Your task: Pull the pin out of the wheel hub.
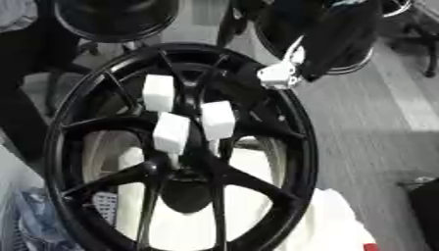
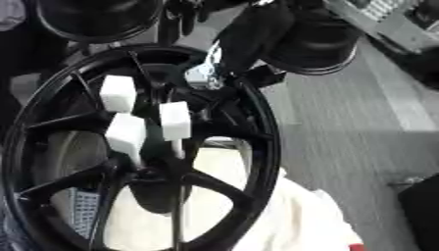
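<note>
Filling most of the left eye view is a large glossy black spoked wheel hub [image 1: 184, 147], standing tilted with its face toward the camera, its rim running from the upper middle down past the bottom edge. Three white block-shaped pin heads [image 1: 171, 132] stick out near the centre where the spokes meet: one up and to the left, one lower in the middle, one just to the right, each on a thin pale stem, all three seated in the hub. Coming in from the upper right is the right hand [image 1: 279, 76], a black arm ending in a whitish blocky part that sits right at the upper rim of the wheel, apart from the pins; whether its fingers are straight or curled I cannot tell, and nothing shows in its hold. White cloth [image 1: 330, 225] lies under the lower right rim, on a grey floor [image 1: 369, 127], and more dark round wheels [image 1: 116, 17] stand at the top. Switching to the right eye view, the same wheel sits further left, the three white blocks clustered left of centre, and the right hand shows as a dark arm dropping onto the upper rim with its pale part touching or just over the rim; again the fingers are too dark to read. No left hand appears in either view.
</note>
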Action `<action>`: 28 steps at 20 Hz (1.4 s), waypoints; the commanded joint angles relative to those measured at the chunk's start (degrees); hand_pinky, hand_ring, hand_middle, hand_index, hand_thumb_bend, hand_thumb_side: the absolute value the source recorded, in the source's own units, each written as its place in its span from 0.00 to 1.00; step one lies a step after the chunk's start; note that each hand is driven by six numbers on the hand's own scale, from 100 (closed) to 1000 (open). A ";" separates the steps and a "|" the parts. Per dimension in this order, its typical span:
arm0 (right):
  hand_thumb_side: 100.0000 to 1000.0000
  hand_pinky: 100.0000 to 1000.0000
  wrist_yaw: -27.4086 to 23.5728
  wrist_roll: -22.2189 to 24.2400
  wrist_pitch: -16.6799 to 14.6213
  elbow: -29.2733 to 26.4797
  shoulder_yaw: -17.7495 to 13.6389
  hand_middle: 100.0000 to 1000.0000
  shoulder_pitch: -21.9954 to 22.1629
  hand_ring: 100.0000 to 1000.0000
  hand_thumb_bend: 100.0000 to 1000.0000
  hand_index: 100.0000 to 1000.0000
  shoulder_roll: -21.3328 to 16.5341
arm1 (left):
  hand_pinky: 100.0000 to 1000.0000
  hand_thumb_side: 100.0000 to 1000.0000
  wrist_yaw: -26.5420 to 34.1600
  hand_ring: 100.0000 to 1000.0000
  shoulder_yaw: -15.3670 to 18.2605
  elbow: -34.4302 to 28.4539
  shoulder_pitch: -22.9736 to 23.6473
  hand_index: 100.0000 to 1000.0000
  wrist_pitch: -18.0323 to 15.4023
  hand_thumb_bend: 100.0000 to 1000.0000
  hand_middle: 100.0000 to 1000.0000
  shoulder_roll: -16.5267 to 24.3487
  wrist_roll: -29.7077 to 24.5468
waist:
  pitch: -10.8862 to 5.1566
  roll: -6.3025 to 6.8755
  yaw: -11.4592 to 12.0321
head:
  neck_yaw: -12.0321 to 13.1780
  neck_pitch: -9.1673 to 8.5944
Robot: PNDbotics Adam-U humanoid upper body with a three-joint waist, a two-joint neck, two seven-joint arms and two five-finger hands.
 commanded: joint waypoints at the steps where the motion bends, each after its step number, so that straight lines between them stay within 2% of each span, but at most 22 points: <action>1: 0.57 0.89 0.98 -0.75 2.01 0.31 0.19 0.80 -1.21 0.86 0.08 0.84 0.06 | 0.77 0.45 0.15 0.84 0.17 -0.43 -0.51 0.89 0.01 0.62 0.84 1.40 -0.22 | -1.00 0.37 0.04 | 0.20 0.31; 6: 0.57 0.89 1.61 -3.40 4.83 -1.26 1.34 0.80 -0.99 0.86 0.07 0.84 0.18 | 0.77 0.45 0.07 0.84 0.00 -0.41 -0.31 0.89 0.11 0.62 0.84 1.30 -0.38 | -0.45 0.34 0.09 | 0.92 0.14; 10: 0.57 0.89 2.22 -5.30 7.67 -4.74 1.93 0.80 -0.80 0.86 0.06 0.84 -0.51 | 0.77 0.45 0.02 0.84 -0.08 -0.37 -0.18 0.89 0.20 0.62 0.84 1.22 -0.43 | 0.03 0.27 0.10 | 1.53 -0.41; 17: 0.57 0.89 2.27 -5.21 11.07 -8.46 1.97 0.80 -0.50 0.86 0.06 0.84 -1.12 | 0.77 0.45 -0.09 0.85 -0.25 -0.36 -0.14 0.89 0.29 0.61 0.84 1.11 -0.67 | 0.45 0.17 0.04 | 2.01 -0.71; 28: 0.57 0.89 0.15 -5.03 13.83 -8.96 2.70 0.82 2.30 0.88 0.09 0.86 -1.83 | 0.77 0.46 0.01 0.85 -0.34 -0.29 -0.05 0.89 0.37 0.60 0.85 0.74 -0.87 | 1.00 0.07 0.16 | 2.39 -0.86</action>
